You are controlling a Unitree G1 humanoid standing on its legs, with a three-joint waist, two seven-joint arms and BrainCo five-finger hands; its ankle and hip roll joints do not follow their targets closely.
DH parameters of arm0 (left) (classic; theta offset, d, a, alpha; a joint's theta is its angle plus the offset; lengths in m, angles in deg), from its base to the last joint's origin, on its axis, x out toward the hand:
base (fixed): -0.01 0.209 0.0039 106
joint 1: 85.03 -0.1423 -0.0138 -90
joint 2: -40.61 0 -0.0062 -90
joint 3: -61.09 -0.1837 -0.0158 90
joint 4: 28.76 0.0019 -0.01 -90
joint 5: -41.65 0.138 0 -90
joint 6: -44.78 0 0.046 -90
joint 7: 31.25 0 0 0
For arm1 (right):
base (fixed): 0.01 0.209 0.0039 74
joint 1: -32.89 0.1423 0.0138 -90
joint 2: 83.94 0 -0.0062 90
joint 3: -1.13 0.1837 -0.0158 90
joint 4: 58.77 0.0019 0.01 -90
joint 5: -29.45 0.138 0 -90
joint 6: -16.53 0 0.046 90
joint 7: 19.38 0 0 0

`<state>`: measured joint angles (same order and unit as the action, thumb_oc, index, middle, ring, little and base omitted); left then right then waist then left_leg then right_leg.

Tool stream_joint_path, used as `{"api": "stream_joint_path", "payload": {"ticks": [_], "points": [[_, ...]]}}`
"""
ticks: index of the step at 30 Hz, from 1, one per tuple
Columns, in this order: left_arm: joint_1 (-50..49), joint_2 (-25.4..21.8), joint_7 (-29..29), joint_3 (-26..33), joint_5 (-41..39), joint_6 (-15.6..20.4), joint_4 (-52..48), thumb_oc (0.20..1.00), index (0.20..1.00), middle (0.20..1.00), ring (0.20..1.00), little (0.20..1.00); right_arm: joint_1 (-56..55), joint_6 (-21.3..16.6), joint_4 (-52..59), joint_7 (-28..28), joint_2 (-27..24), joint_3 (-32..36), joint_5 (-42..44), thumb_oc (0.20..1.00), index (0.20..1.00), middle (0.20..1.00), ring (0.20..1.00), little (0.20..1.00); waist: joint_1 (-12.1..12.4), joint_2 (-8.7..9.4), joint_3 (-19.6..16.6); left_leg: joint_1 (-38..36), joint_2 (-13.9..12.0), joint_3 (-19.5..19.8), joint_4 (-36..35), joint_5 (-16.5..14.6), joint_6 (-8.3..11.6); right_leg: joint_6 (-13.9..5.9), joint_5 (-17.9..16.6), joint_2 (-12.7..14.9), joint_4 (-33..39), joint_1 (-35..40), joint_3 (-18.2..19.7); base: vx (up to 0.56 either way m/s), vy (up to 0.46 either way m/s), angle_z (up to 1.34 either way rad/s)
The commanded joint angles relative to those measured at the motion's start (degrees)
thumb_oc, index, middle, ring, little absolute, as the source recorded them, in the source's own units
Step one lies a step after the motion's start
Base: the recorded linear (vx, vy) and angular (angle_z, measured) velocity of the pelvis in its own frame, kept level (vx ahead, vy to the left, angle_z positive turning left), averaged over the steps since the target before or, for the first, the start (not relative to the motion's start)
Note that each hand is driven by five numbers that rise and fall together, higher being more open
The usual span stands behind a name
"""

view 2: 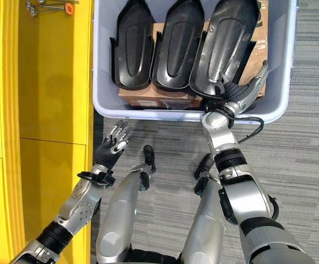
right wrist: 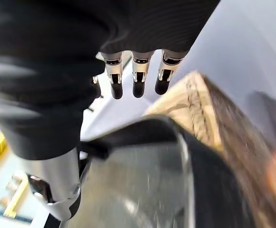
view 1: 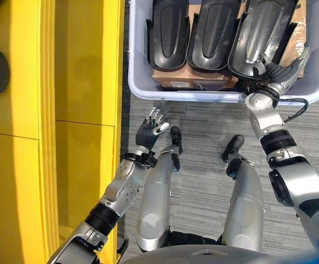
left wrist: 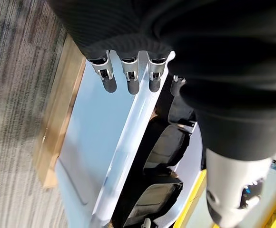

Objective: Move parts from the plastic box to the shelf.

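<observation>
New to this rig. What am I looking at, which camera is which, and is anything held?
A humanoid robot stands over a plastic box of black parts, beside a yellow shelf. The two wide pictures come from its head, looking down; the two close ones come from cameras on its wrists. The right hand reaches into the box at the rightmost part, fingers straight in its wrist view, nothing gripped yet. The left hand hangs open outside the box, holding nothing. Cardboard lies under the parts.
</observation>
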<state>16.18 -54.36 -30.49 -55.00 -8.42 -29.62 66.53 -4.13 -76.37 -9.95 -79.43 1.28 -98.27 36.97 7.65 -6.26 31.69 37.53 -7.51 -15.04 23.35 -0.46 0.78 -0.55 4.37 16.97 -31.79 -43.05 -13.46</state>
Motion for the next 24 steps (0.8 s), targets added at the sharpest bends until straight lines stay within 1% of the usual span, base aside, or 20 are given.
{"api": "stream_joint_path", "payload": {"ticks": [1, 4, 5, 8, 9, 10, 13, 15, 16, 17, 18, 20, 22, 24], "points": [[-2.29, 1.15, 0.79, -2.12, 3.18, 2.53, -5.37, 1.000, 1.000, 1.000, 1.000, 1.000, -1.15, -0.95, 4.70, -1.39, -2.00, -0.20, -0.50, 1.000, 1.000, 1.000, 1.000, 1.000, 0.06, -3.61, -1.90, 0.09, 0.50, 5.52, -3.02, -1.04, 2.71, -3.24, 6.36, -1.49, -5.50, 2.62, 1.37, 0.01, 0.049, -0.06], [-2.12, 0.99, 0.95, -2.47, 2.80, 2.32, -5.58, 1.000, 1.000, 1.000, 1.000, 1.000, -1.66, -0.54, 4.08, 0.42, -1.77, -0.53, 1.90, 1.000, 1.000, 1.000, 1.000, 1.000, -0.16, -3.93, -1.90, -0.08, 0.47, 5.21, -3.17, -0.95, 2.79, -3.15, 6.39, -1.48, -5.47, 2.51, 1.62, 0.01, 0.041, -0.04], [-1.86, 1.12, 1.02, -2.38, 2.44, 2.19, -5.42, 1.000, 1.000, 1.000, 1.000, 1.000, -1.40, 0.44, 3.32, 1.33, -1.71, -0.77, 1.47, 1.000, 1.000, 1.000, 1.000, 1.000, -0.14, -4.06, -1.90, 0.14, 0.49, 5.20, -3.10, -0.86, 2.84, -3.09, 6.49, -1.39, -5.78, 2.22, 1.69, 0.01, 0.036, -0.01], [-1.50, 0.83, 1.24, -2.17, 2.14, 1.77, -5.24, 1.000, 1.000, 1.000, 1.000, 1.000, -0.73, 1.27, 1.83, 1.95, -1.97, -0.90, 2.31, 1.000, 1.000, 1.000, 1.000, 1.000, 0.04, -4.13, -1.90, 0.36, 0.51, 5.29, -2.86, -0.92, 2.85, -3.08, 6.63, -1.13, -6.23, 2.00, 1.63, 0.00, 0.000, 0.00], [-1.18, 0.28, 0.54, -2.06, 2.55, 1.68, -4.96, 1.000, 1.000, 1.000, 1.000, 1.000, -0.16, 1.92, -0.49, 4.54, -2.41, -0.97, 3.36, 1.000, 1.000, 1.000, 1.000, 1.000, 0.32, -4.00, -1.90, 0.73, 0.51, 5.55, -2.65, -1.04, 2.81, -3.14, 6.65, -1.00, -6.41, 1.85, 1.36, 0.01, -0.051, 0.02], [-1.12, 0.03, 0.51, -2.00, 3.15, 1.78, -5.07, 1.000, 1.000, 1.000, 1.000, 1.000, 0.26, 1.29, -1.98, 6.69, -2.61, -1.60, 5.53, 1.000, 1.000, 1.000, 1.000, 1.000, 0.69, -3.86, -1.90, 1.24, 0.53, 5.76, -2.36, -1.10, 2.74, -3.14, 6.66, -0.92, -6.64, 1.55, 1.10, 0.01, -0.051, 0.02], [-1.03, 0.05, 1.21, -1.73, 2.77, 1.38, -5.52, 1.000, 1.000, 1.000, 1.000, 1.000, 0.94, 1.42, -2.86, 8.17, -2.80, -2.63, 4.89, 1.000, 1.000, 1.000, 1.000, 1.000, 0.95, -3.79, -1.90, 1.77, 0.53, 5.84, -2.14, -1.08, 2.72, -3.11, 6.71, -0.89, -6.88, 1.16, 0.98, 0.00, -0.011, 0.00], [-0.62, -0.10, 0.64, -1.54, 3.91, 0.55, -5.94, 1.000, 1.000, 1.000, 1.000, 1.000, 1.98, 2.86, -3.19, 9.31, -2.96, -3.87, 6.59, 1.000, 1.000, 1.000, 1.000, 1.000, 1.33, -3.61, -1.90, 2.48, 0.56, 6.06, -1.73, -1.14, 2.60, -3.02, 6.89, -0.70, -7.48, 0.73, 0.73, 0.00, 0.000, 0.00], [-0.68, -0.31, 0.63, -1.50, 4.09, 0.21, -6.38, 1.000, 1.000, 1.000, 1.000, 1.000, 2.02, 2.57, -3.58, 9.82, -3.09, -3.82, 7.02, 1.000, 1.000, 1.000, 1.000, 1.000, 1.44, -3.61, -1.90, 2.57, 0.60, 6.18, -1.64, -1.18, 2.58, -3.04, 6.92, -0.64, -7.57, 0.73, 0.65, 0.03, -0.025, 0.05], [-0.99, -0.83, 1.03, -1.43, 4.11, -0.20, -7.06, 1.000, 1.000, 1.000, 1.000, 1.000, 2.35, 1.07, -4.78, 12.13, -3.40, -3.87, 7.18, 1.000, 1.000, 1.000, 1.000, 1.000, 1.88, -3.55, -1.90, 2.83, 0.69, 6.42, -1.34, -1.34, 2.42, -3.06, 7.05, -0.45, -7.94, 0.75, 0.32, 0.04, -0.025, 0.08], [-0.95, -0.88, 1.52, -1.41, 3.89, 0.06, -6.93, 1.000, 1.000, 1.000, 1.000, 1.000, 3.16, 1.44, -4.82, 12.57, -3.36, -4.27, 6.42, 1.000, 1.000, 1.000, 1.000, 1.000, 2.11, -3.49, -1.90, 3.00, 0.70, 6.45, -1.26, -1.29, 2.36, -3.04, 7.10, -0.40, -8.17, 0.76, 0.10, 0.04, -0.019, 0.09], [-0.89, -0.93, 2.02, -1.27, 2.55, 0.10, -7.10, 1.000, 1.000, 1.000, 1.000, 1.000, 3.56, 2.38, -4.29, 12.15, -3.28, -4.67, 8.40, 1.000, 1.000, 1.000, 1.000, 1.000, 2.27, -3.42, -1.90, 3.17, 0.83, 6.63, -1.18, -1.34, 2.27, -3.06, 7.27, -0.38, -8.45, 0.70, 0.09, 0.03, -0.006, 0.06], [-0.78, -1.11, 1.63, -1.03, 2.92, -0.04, -7.02, 1.000, 1.000, 1.000, 1.000, 1.000, 3.72, 2.50, -5.05, 12.04, -3.11, -4.52, 9.74, 1.000, 1.000, 1.000, 1.000, 1.000, 2.45, -3.36, -1.90, 3.40, 0.93, 6.79, -0.95, -1.42, 2.20, -3.02, 7.37, -0.32, -8.71, 0.65, 0.05, 0.00, 0.000, 0.00], [-0.83, -1.26, 1.07, -0.91, 3.33, -0.52, -7.20, 1.000, 1.000, 1.000, 1.000, 1.000, 3.82, 2.21, -6.40, 11.90, -3.52, -4.35, 9.20, 1.000, 1.000, 1.000, 1.000, 1.000, 2.71, -3.33, -1.90, 3.74, 1.01, 7.07, -0.47, -1.59, 2.12, -2.96, 7.57, -0.23, -9.16, 0.57, -0.01, 0.03, -0.032, 0.03]]}}
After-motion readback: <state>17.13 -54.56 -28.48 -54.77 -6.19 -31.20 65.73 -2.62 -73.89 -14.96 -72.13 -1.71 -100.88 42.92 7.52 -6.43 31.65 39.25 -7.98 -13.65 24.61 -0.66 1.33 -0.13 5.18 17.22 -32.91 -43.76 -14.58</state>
